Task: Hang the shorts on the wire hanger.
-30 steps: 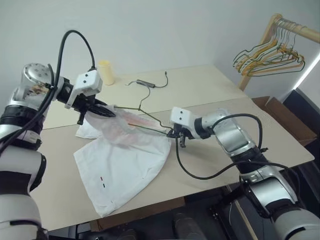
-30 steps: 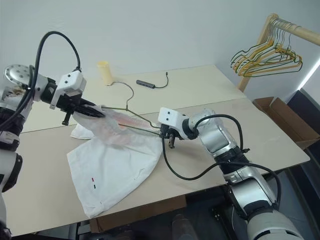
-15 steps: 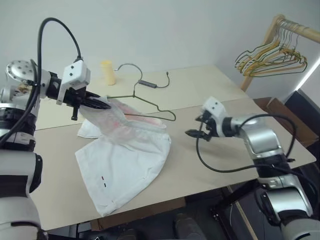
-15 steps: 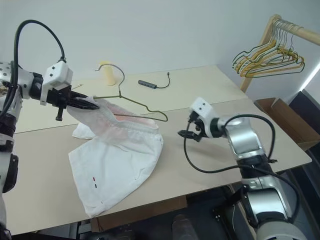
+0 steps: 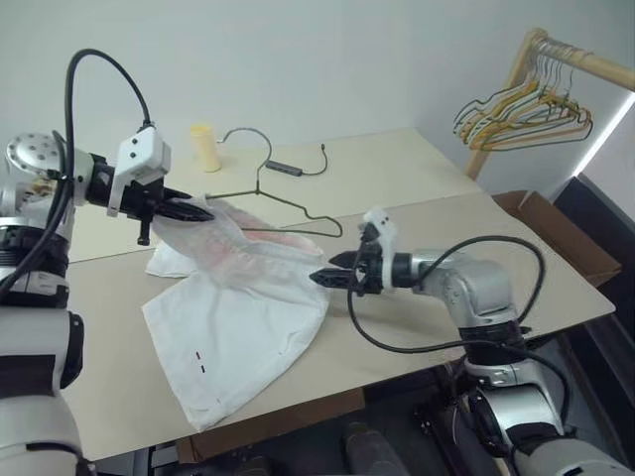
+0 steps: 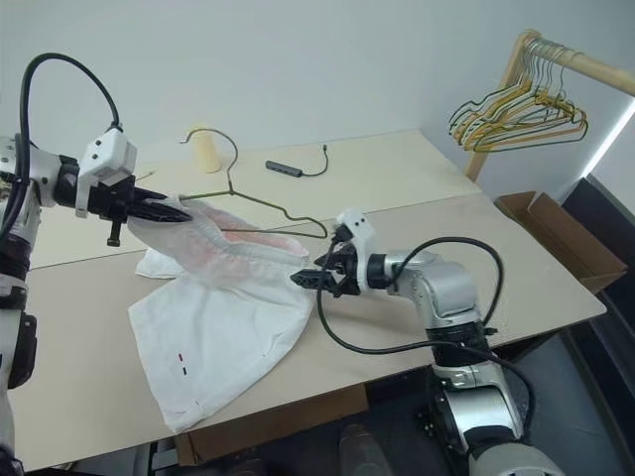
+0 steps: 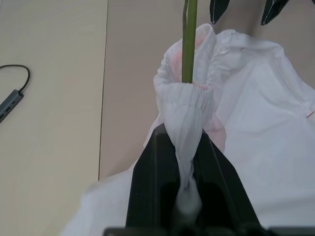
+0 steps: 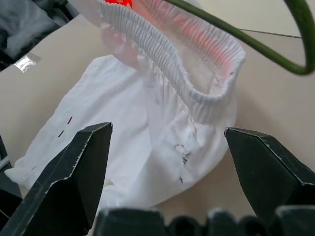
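I am mid-way through threading: my left gripper (image 5: 189, 211) is clenched on the gathered waistband of the shorts (image 5: 243, 307), lifting that end off the surface (image 5: 417, 233) while the rest lies flat. The wire hanger (image 5: 288, 210) runs into the waistband opening, its far corner poking out at about 2 o'clock from the cloth. My right gripper (image 5: 325, 279) is released, jaws wide, just beside the free waistband edge. Next, I judge, it should close on that edge and draw it over the corner. Open room lies at 3 o'clock; the near edge is right at the shorts' lower corner
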